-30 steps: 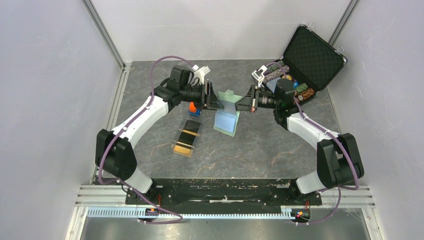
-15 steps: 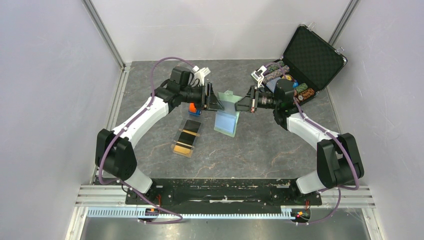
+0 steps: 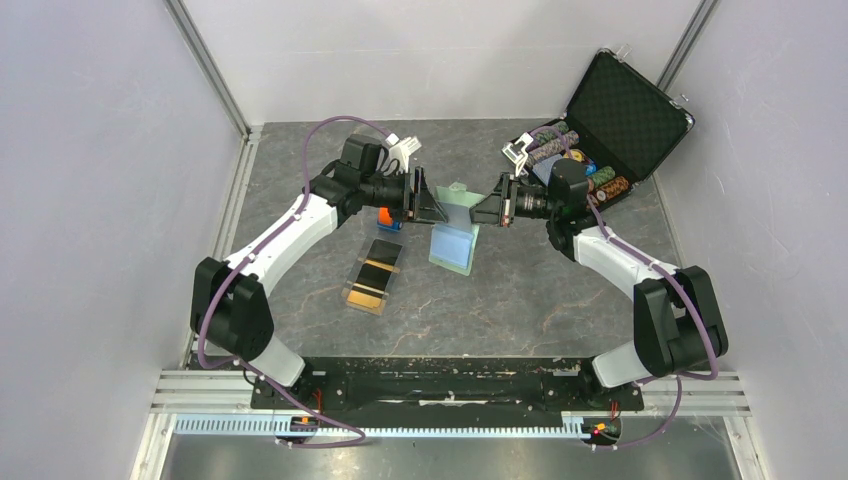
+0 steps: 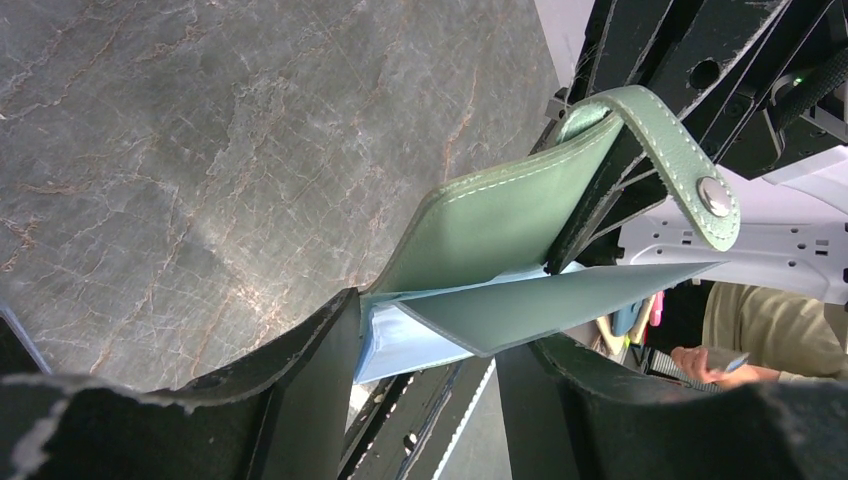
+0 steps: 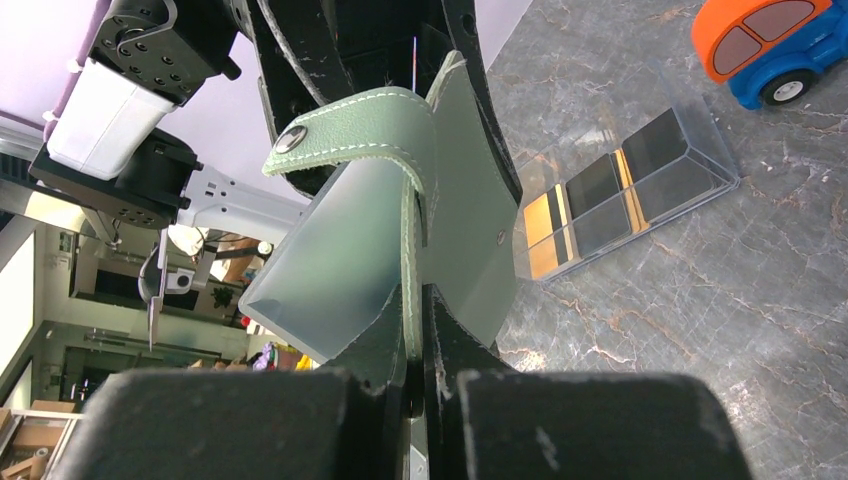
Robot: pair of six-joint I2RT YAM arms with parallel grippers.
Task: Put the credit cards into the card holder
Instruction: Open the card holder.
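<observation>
Hanging open over the middle of the counter (image 3: 520, 300), the holder (image 3: 455, 230) is stretched between my two tools. Its inner side faces up and a pale blue inner panel droops toward the near side; I cannot tell whether that panel's lower edge touches the counter. The strap (image 4: 690, 160) curls over the top edge, its round snap (image 4: 713, 196) unfastened.

My right tool (image 5: 415, 300) is clamped tight on one green wall of the holder, the leather pinched between both fingers. My left tool (image 4: 430, 350) has its jaws apart with the folded end of the holder lying between them. The blue lining sits against one finger, but I cannot tell whether the jaws press on it or stand loose around it.

The cards (image 3: 378, 262), black ones and orange-gold ones, lie in a clear tray (image 5: 725, 170) on the counter, near the holder on my left and apart from it. None is in the holder. An orange-and-blue car (image 5: 770, 40) stands just beyond the tray's far end, under my left tool. A black case (image 3: 625, 110) stands open at the far right corner, rows of chips (image 3: 560, 150) in its lower half.
</observation>
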